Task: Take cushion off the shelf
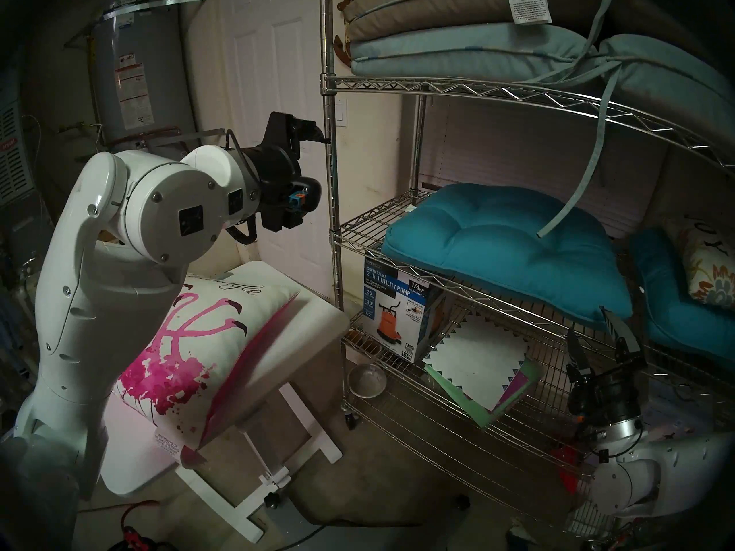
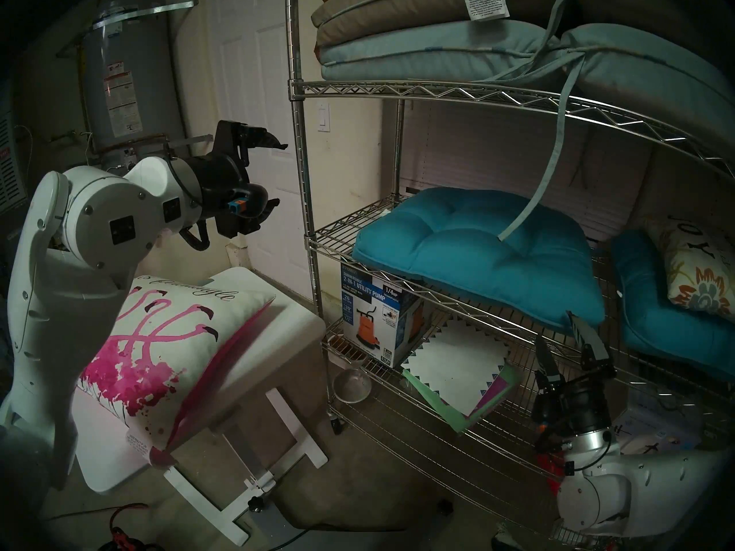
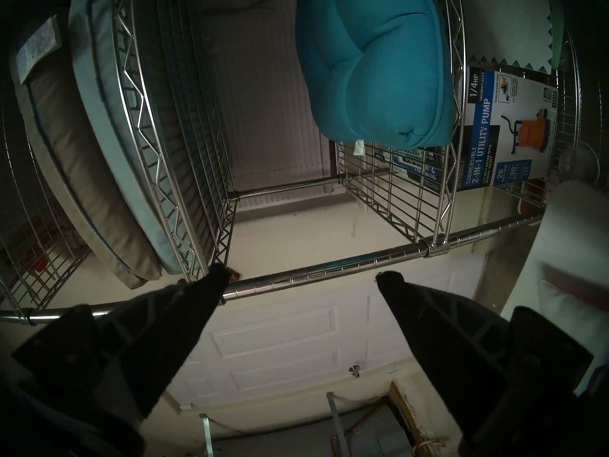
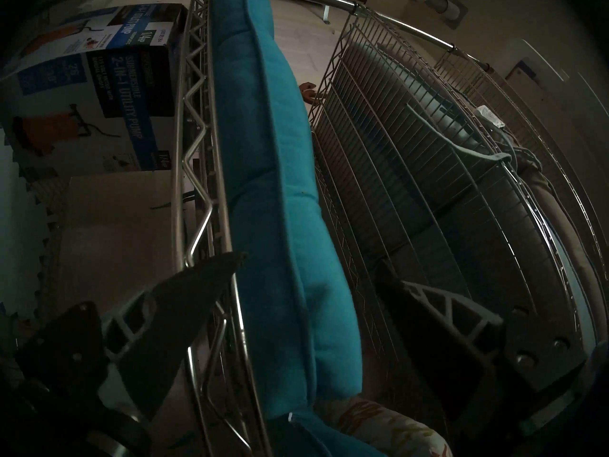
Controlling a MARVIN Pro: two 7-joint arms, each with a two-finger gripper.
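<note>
One cushion (image 1: 207, 351), rectangular and plump, is seen lying on the small white surface (image 1: 318, 319) below the left end effector (image 1: 314, 172), off the shelf (image 1: 332, 204); its white face is printed with magenta splattered flamingos and black cursive script, a solid pink back shows along its edge, and a white care tag hangs at its lower corner. The left end effector is held wide open and empty just beside the rack's round chrome post. The right end effector (image 1: 596, 335), also spread open with nothing gripped, is raised close under a teal tufted seat cushion (image 1: 501, 244) resting on a wire-grid tier. A glossy cardboard pump box (image 1: 393, 311) sits on the tier beneath.
</note>
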